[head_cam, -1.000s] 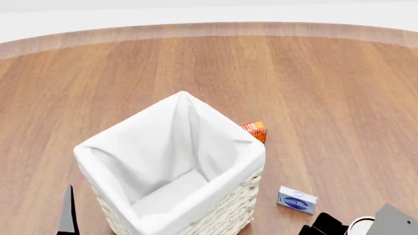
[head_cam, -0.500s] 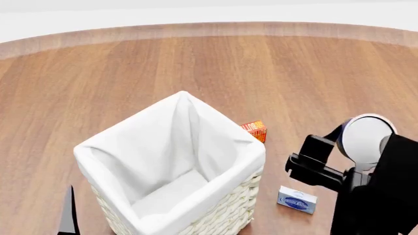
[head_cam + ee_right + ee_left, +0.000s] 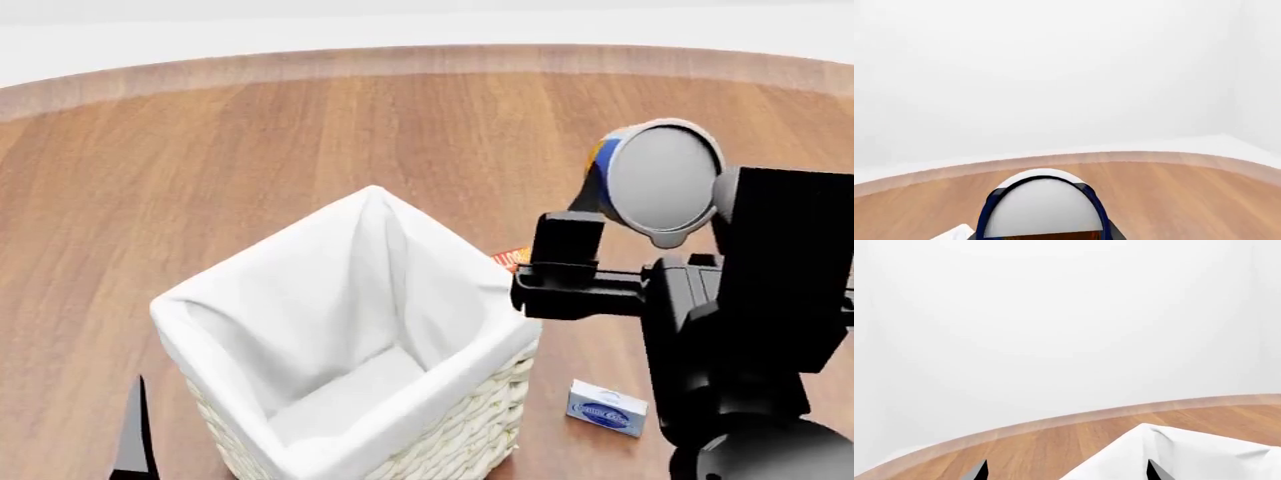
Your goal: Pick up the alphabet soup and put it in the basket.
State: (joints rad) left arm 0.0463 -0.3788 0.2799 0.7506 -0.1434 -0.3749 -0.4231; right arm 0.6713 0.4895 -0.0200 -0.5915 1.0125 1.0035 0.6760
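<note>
The right gripper (image 3: 627, 225) is holding the alphabet soup (image 3: 657, 180) in the air, closed on the can, with the silver round top facing the head camera. The can is up and to the right of the basket (image 3: 254, 300), not yet over its opening. The judgement is that the robot is carrying it across. To do this well, the arm should bring the can fully above the white lining before the fingers let go, and lower it a little so it is not bouncing out. The rim corner nearest the arm is the risk. For the left gripper (image 3: 1064, 472) only two dark tips show, standing apart.
</note>
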